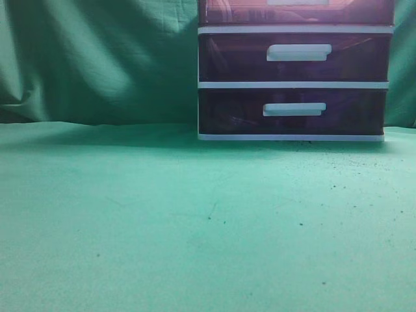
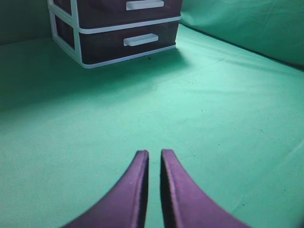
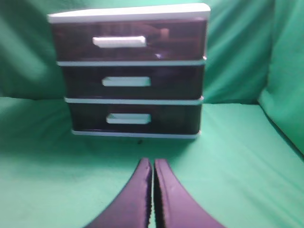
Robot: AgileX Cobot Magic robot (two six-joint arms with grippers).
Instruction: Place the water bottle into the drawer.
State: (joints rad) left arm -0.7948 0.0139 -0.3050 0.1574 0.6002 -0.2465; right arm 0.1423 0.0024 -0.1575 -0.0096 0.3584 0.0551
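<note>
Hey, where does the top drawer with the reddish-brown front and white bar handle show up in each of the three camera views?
Exterior view: the reddish-brown translucent top drawer sits at the upper right, cut off by the top edge.
Left wrist view: not in it; only the two darker drawers below show.
Right wrist view: upper centre, whole, just under the unit's white top.
Shared landmark: the white bar handle of the bottom drawer.

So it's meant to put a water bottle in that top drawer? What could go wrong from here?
No bottle shows in any view, so the robot may have nothing to pick up yet. The top drawer is shut; it must be pulled open by its handle, and a hard tug might drag the whole unit across the cloth. Both the left gripper and the right gripper are shut, so they must open first.
</note>
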